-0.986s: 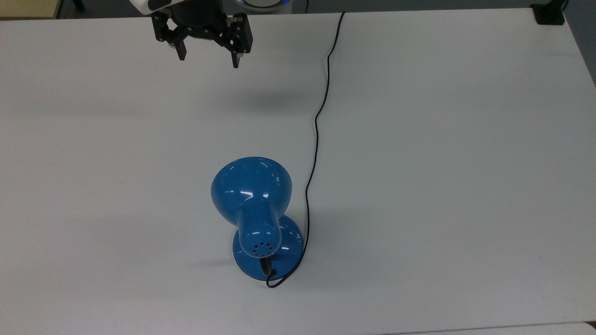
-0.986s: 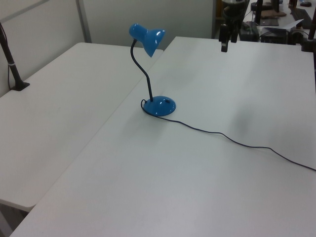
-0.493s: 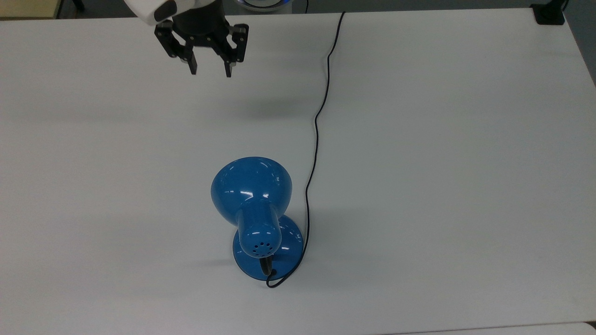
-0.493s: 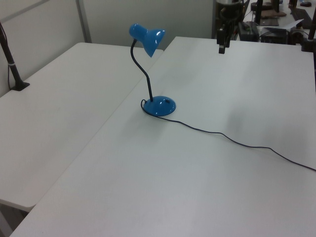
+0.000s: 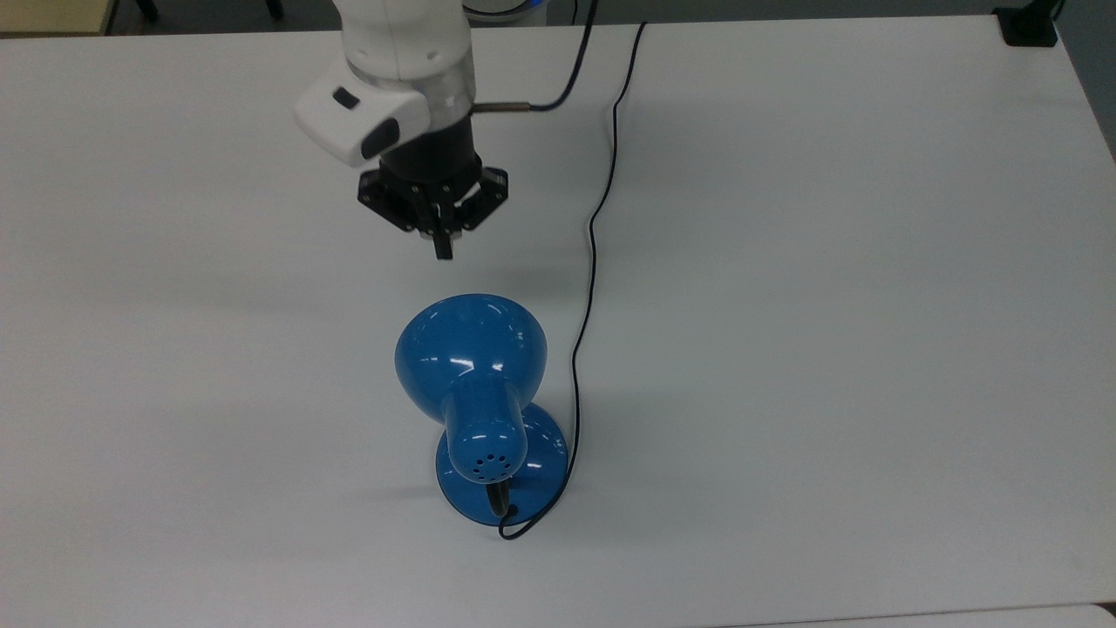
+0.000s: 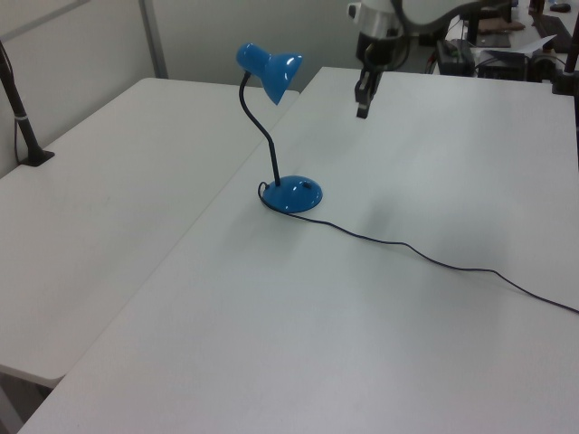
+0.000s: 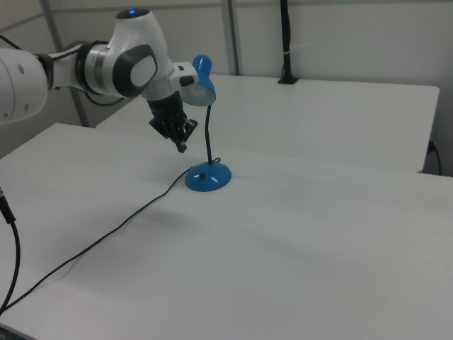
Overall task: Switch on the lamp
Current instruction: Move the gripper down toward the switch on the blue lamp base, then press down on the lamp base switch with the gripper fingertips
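Note:
The lamp (image 5: 472, 353) is glossy blue, with a bell shade, vent holes on its cap and a round base (image 5: 540, 467) on the white table. In the left view the lamp (image 6: 269, 72) stands on a curved black neck over its base (image 6: 292, 193); in the right view the lamp's base (image 7: 208, 177) lies under the shade (image 7: 201, 81). My gripper (image 5: 443, 249) hangs above the table just beyond the shade in the top view, fingers shut together with nothing between them. It is also in the left view (image 6: 362, 110) and the right view (image 7: 181, 146), apart from the lamp.
A thin black cord (image 5: 593, 235) runs from the lamp's base across the table to its far edge, passing to the top view's right of my gripper. A second white table (image 6: 99, 181) adjoins at the left view's left. A black post (image 6: 20, 117) stands there.
My gripper has travelled from the far table edge toward the lamp's shade, and its fingers have gone from wide apart to shut. The lamp and cord have not moved.

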You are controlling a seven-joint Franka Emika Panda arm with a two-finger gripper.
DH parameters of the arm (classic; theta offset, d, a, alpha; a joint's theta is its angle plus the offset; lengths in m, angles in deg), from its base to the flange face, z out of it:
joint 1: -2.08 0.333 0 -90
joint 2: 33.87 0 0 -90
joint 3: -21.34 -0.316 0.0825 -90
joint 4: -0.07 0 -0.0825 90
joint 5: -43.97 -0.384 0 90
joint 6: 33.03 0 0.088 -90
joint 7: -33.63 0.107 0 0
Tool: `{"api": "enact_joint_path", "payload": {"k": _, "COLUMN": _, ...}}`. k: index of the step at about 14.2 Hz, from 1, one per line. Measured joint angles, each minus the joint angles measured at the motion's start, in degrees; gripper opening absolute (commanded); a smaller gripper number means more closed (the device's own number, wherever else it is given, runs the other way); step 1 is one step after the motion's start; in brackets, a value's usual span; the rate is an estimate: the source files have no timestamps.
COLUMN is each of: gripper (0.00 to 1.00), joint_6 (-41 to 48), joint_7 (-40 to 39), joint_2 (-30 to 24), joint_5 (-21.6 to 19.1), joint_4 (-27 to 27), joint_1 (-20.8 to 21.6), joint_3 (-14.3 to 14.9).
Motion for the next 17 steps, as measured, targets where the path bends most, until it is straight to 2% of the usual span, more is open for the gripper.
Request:
{"api": "enact_joint_path", "payload": {"k": 8, "gripper": 0.00, "joint_6": -17.52, "joint_7": 0.00, "joint_2": 9.61, "joint_5": 0.00, "joint_4": 0.18, "joint_1": 2.14, "joint_3": -0.03}}
{"api": "enact_joint_path", "payload": {"k": 17, "gripper": 0.00, "joint_6": -25.54, "joint_7": 0.11, "joint_2": 14.64, "joint_5": 0.00, "joint_4": 0.31, "joint_1": 3.59, "joint_3": -0.05}}
